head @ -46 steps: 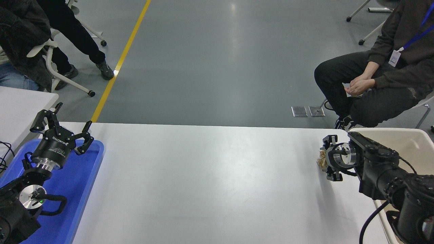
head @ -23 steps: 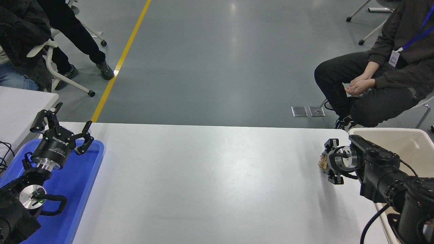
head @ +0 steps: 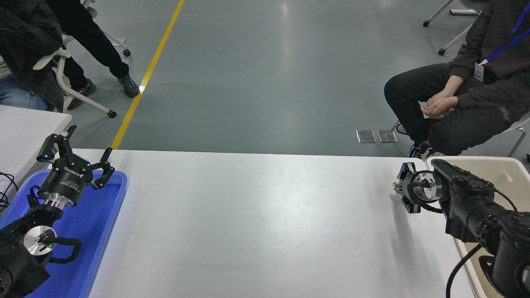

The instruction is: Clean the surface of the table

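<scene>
The white table surface (head: 256, 215) fills the lower half of the head view. My right gripper (head: 398, 188) hovers over its far right end, just left of the beige bin, pointing mostly down, tilted to the left. It is shut on a small crumpled tan scrap (head: 395, 187), of which only a sliver shows past the fingers. My left gripper (head: 78, 150) stands open and parked at the lower left, above the blue tray (head: 99, 223).
A beige bin (head: 507, 174) stands at the table's right end, partly behind my right arm. A person (head: 463, 103) sits beyond the far right corner. Another person on a wheeled chair (head: 25, 49) is at the top left, beside a second white table (head: 25, 128).
My right gripper has drifted right and toward the far edge with the tan scrap, closer to the bin. Less of the scrap shows now. The left arm has not moved.
</scene>
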